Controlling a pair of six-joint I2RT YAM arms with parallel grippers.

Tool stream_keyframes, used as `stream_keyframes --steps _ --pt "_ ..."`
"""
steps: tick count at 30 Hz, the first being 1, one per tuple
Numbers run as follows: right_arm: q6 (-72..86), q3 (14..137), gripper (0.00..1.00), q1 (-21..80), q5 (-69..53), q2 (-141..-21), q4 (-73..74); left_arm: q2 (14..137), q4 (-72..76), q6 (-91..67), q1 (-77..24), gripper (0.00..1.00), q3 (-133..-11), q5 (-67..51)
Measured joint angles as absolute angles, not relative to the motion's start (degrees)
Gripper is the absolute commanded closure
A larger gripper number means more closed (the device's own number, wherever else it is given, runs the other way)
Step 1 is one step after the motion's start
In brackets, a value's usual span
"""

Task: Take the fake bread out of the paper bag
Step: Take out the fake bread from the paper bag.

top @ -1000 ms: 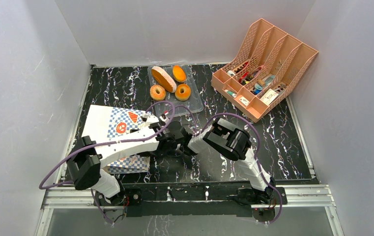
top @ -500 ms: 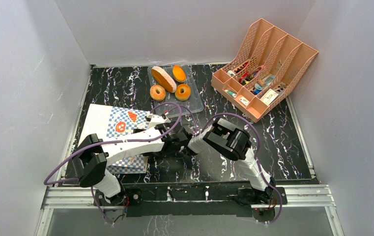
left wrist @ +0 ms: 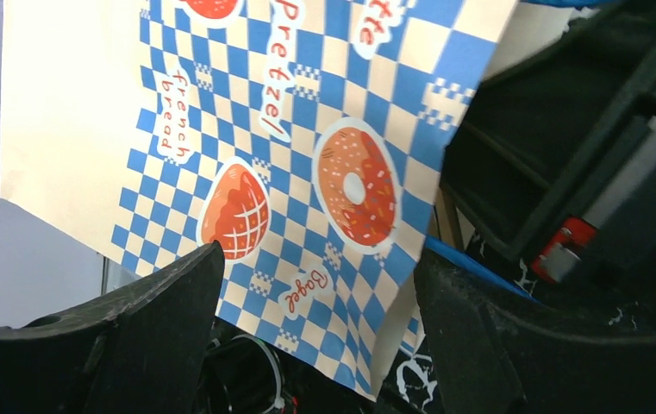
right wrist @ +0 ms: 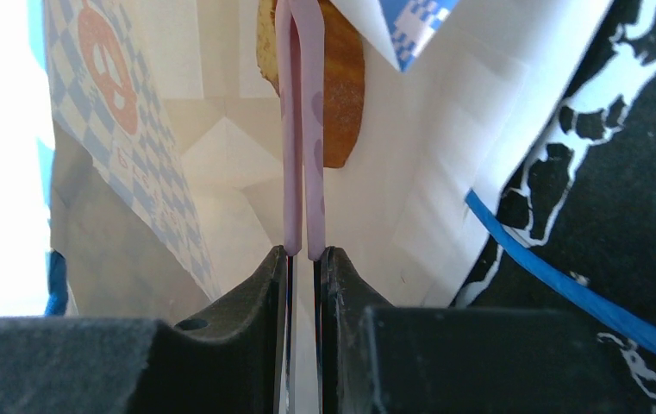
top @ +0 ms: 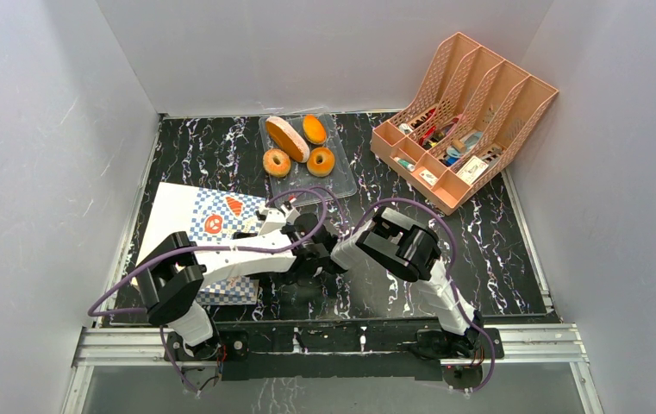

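Bread point(right wrist: 346, 95) looks light and rigid; my right gripper point(right wrist: 304, 252), clamping pink tongs point(right wrist: 301, 155), should nip its edge, left gripper point(left wrist: 315, 267) gaping.

My overhead feed is evenly lit from above: the white walls point(top: 48, 129) read bright, the black marbled table point(top: 496, 250) shows only a faint sheen, and the shadows beneath the arms are soft. On the left wrist feed the paper bag point(left wrist: 307, 129) print is crisp, while the left gripper's fingers point(left wrist: 134, 345) at six o'clock sit dark and out of focus. The right wrist feed blows out to white at nine o'clock; the pink strips point(right wrist: 300, 129) stay sharp, and the right gripper's fingers point(right wrist: 221, 345) blur at six.
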State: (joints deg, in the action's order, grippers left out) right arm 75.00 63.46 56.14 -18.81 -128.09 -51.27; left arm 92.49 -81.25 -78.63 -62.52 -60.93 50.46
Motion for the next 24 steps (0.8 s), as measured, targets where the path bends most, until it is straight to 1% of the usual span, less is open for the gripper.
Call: stream_keyframes --steps 4,8,12,16,21,22,24 --pt "75.02 62.83 0.92 56.14 -19.05 -128.09 -51.11 92.6 -81.3 -81.84 -62.52 0.23 -59.37 52.45" --pt "75.02 62.83 0.93 56.12 -19.16 -128.09 -51.2 95.09 -81.45 -84.55 -62.52 0.29 -59.18 54.78" --pt "75.02 62.83 0.95 56.1 -19.25 -128.09 -51.18 98.78 -81.41 -87.24 -62.52 0.39 -59.09 57.3" --pt "75.02 62.83 0.98 55.9 -19.27 -128.09 -51.2 99.94 -81.19 -90.37 -62.48 0.54 -57.54 59.66" --pt "75.02 62.83 1.0 55.86 -19.44 -128.09 -51.18 98.61 -81.19 -93.12 -62.37 0.84 -56.49 61.32" --pt "75.05 62.83 1.0 55.86 -19.51 -128.09 -51.16 97.78 -81.23 -93.3 -62.37 0.88 -56.47 61.67" --pt "75.13 62.83 1.0 55.86 -19.73 -128.09 -51.16 95.85 -81.28 -93.3 -62.37 0.91 -56.47 62.35"
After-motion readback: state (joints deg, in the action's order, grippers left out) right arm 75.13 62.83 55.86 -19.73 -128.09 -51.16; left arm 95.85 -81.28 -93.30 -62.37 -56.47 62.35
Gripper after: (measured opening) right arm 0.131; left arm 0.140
